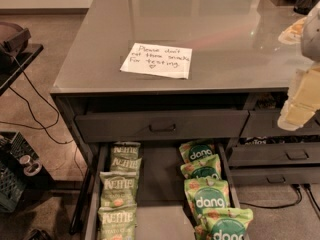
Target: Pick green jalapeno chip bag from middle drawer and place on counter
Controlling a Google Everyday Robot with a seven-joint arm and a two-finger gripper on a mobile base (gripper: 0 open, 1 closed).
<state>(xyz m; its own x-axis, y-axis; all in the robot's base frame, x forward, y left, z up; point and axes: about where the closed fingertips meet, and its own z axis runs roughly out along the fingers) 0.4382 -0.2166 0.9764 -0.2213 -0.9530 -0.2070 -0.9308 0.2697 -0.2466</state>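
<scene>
The middle drawer (158, 181) is pulled open below the counter (210, 29), which bears a white handwritten note (157, 60). Several olive-green Kettle jalapeno chip bags lie in a column along the drawer's left side, among them one in the middle of the column (118, 188) and one nearest the front (117, 221). Brighter green dang bags (206, 199) lie in a column along its right side. My gripper (295, 115) is a cream shape at the right edge of the view. It hangs at the counter's front right corner, above and to the right of the drawer, away from all bags.
A shut wide drawer front with a bar handle (162, 126) sits above the open drawer. Narrower dark drawers (297, 155) are at the right. A black crate (11, 181), cables and a dark table (17, 51) stand on the left. Cables (280, 204) lie on the floor at right.
</scene>
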